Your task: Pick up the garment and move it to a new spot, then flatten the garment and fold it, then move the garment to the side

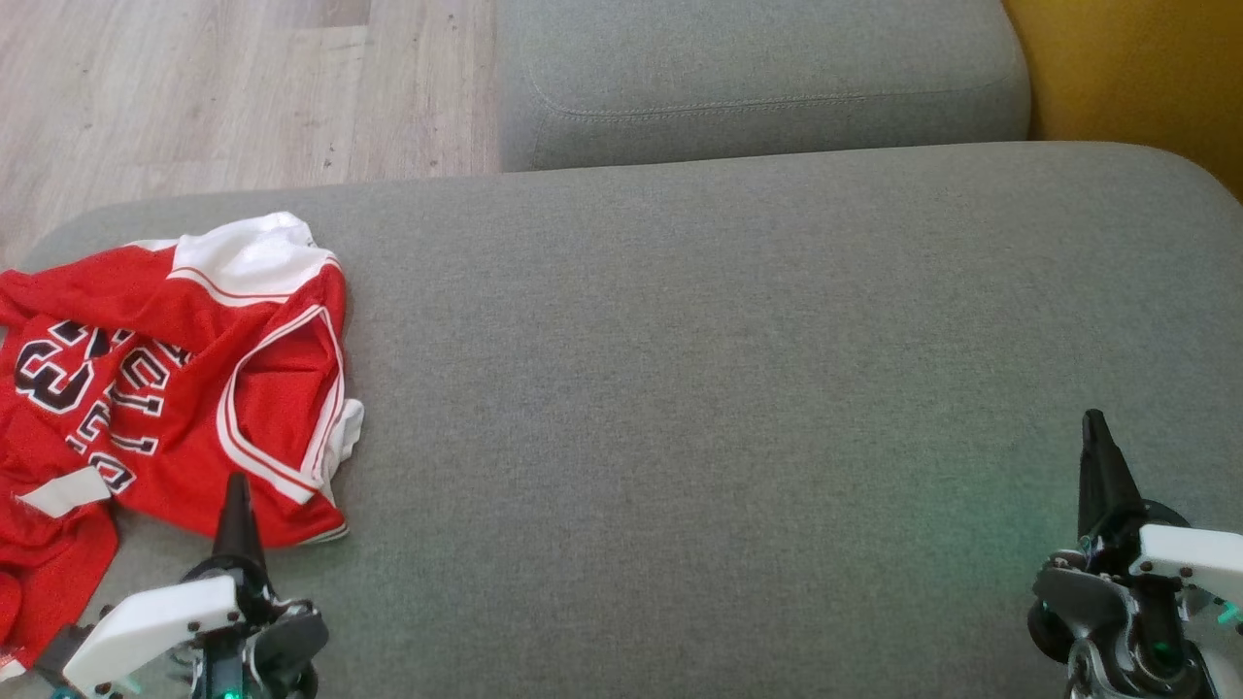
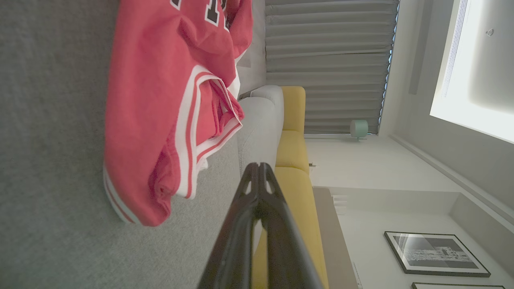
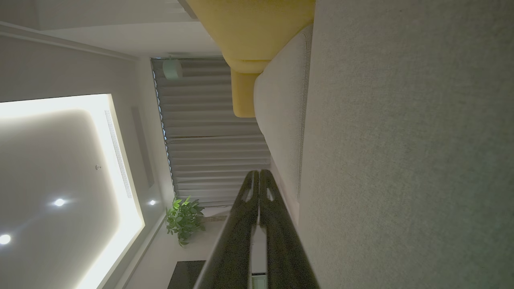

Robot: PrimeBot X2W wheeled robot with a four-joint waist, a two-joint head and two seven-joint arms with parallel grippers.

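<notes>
The garment (image 1: 165, 388) is a red jersey with white trim and black-and-white lettering, lying crumpled at the left end of the grey cushion (image 1: 738, 369). In the left wrist view the garment (image 2: 168, 104) lies to the left of my fingertips. My left gripper (image 1: 236, 485) is shut and empty, its tips level with the garment's near hem. From the wrist the left gripper (image 2: 259, 165) shows its two fingers pressed together. My right gripper (image 1: 1095, 419) is shut and empty at the lower right, far from the garment. Its own camera shows the right gripper (image 3: 257, 172) closed above bare cushion.
A second grey cushion (image 1: 757, 78) lies behind the first, with yellow upholstery (image 1: 1136, 68) at the far right. Wooden floor (image 1: 233, 87) shows at the upper left. The garment hangs over the cushion's left edge.
</notes>
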